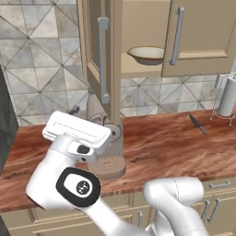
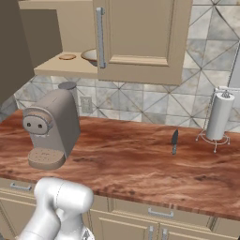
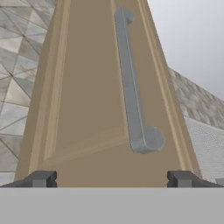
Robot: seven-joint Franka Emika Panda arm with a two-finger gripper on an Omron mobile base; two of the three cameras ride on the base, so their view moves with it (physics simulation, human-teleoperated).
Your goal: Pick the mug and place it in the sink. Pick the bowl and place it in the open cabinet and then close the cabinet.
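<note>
Wood counter (image 2: 140, 159) under wall cabinet (image 1: 203, 37); bowl (image 1: 146, 54) on its shelf; gripper (image 3: 111, 179) wide open, empty, facing open door's handle (image 3: 131, 83).

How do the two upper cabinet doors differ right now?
The left door stands swung out, edge toward the camera; the right door sits shut and flat. The left door exposes the shelf with the bowl; the right door hides its side. Both are tan, panelled, with silver bar handles.
</note>
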